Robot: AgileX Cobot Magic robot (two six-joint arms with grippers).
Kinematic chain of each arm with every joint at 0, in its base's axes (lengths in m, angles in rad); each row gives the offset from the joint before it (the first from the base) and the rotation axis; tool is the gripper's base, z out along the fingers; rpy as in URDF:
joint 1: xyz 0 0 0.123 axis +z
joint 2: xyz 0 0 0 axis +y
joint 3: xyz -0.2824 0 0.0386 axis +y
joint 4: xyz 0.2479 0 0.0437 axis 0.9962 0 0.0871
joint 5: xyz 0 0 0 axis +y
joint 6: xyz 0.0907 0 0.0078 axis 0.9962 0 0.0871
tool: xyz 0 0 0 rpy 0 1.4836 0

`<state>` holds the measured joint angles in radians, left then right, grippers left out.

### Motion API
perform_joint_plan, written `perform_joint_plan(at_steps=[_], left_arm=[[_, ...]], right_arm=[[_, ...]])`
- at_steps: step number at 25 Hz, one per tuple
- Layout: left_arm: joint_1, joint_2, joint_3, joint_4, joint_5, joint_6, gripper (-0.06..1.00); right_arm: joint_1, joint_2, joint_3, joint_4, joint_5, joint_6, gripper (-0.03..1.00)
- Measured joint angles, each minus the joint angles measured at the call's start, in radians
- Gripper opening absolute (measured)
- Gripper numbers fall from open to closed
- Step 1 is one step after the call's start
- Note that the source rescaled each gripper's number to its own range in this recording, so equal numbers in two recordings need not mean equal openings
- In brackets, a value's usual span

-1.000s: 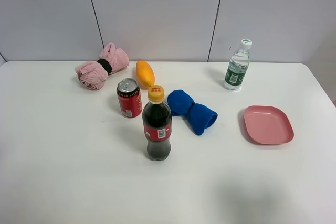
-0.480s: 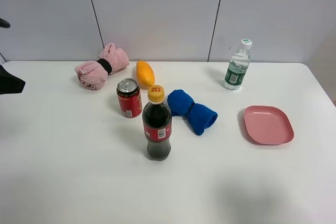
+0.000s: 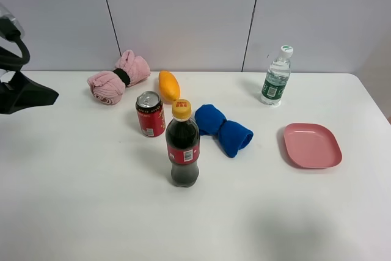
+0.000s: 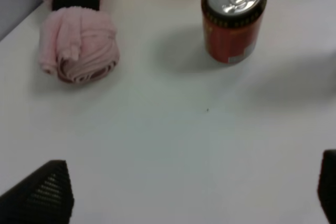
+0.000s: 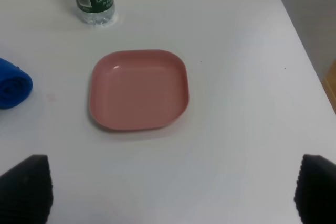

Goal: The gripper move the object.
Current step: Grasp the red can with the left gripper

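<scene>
since half a second ago the left gripper [image 3: 33,96] has come further in from the left edge of the high view, and now more of its black body shows there, above the table [image 3: 91,200]. nothing else on the table has changed place.

in the left wrist view its fingers [image 4: 44,195] show only as two dark tips in the lower corners of the frame, wide apart, with nothing between them.

from left to right in the high view, a rolled pink towel [image 3: 118,76] with a black band lies at the upper left. the red can [image 3: 150,114] stands upright to the lower right of the towel, well apart from the left gripper. just behind the can lies an orange thing [image 3: 169,85]. a dark cola bottle [image 3: 182,146] with a yellow cap stands in front of the can, near it but not touching. a rolled blue towel [image 3: 223,128] lies right of the bottle. a water bottle [image 3: 276,77] with a green label stands at the upper right, and a pink plate [image 3: 311,145] lies at the right.

the right gripper [image 5: 170,192] shows only in the right wrist view. its fingers [image 5: 26,187] are also wide apart, holding nothing, with the pink plate beyond them.
</scene>
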<state>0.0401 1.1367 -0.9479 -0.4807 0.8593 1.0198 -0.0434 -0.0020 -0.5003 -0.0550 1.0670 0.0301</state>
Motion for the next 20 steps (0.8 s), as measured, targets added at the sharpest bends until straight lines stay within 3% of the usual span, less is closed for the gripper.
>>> perform_joint_plan(at_steps=[11,20], left_arm=[[-0.163,0.175,-0.007,-0.002,-0.147,-0.005,0.82],[-0.239,0.363,-0.208,-0.002,-0.154,-0.077,0.82]], right_arm=[[0.0,0.0,0.0,0.0,0.0,0.0,1.0],[0.0,0.0,0.0,0.0,0.0,0.0,1.0]])
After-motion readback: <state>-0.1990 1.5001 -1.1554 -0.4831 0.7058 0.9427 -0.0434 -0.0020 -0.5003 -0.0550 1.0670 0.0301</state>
